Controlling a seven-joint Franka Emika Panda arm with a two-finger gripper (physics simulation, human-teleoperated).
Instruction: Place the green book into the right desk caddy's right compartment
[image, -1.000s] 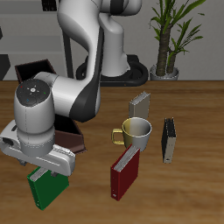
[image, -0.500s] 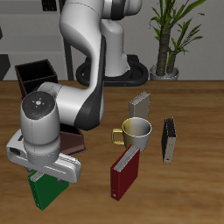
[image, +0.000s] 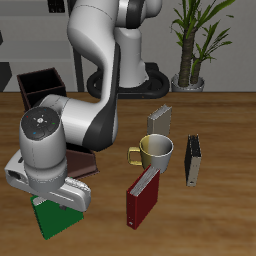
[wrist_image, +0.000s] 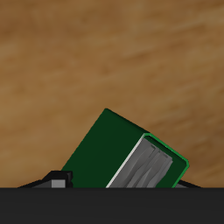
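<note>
Wooden table (image: 220, 110) seen from outside, with one potted plant (image: 192, 40) behind. Counted one green book (image: 55, 220) near the front edge, standing upright under the gripper (image: 58, 196). Could not tell whether the gripper squeezed it or stood apart. Counted one red book (image: 143, 197), one yellow mug (image: 156, 152), one grey book (image: 160, 120) and one dark book (image: 194, 160). Spotted the right desk caddy (image: 40, 85) far back, and one more brown box (image: 86, 163) half hidden by the arm.

Wrist view: only wood and one green book (wrist_image: 118, 153), turned a little, white pages showing. Needed a firm hold on both covers, then a high lift before carrying.
</note>
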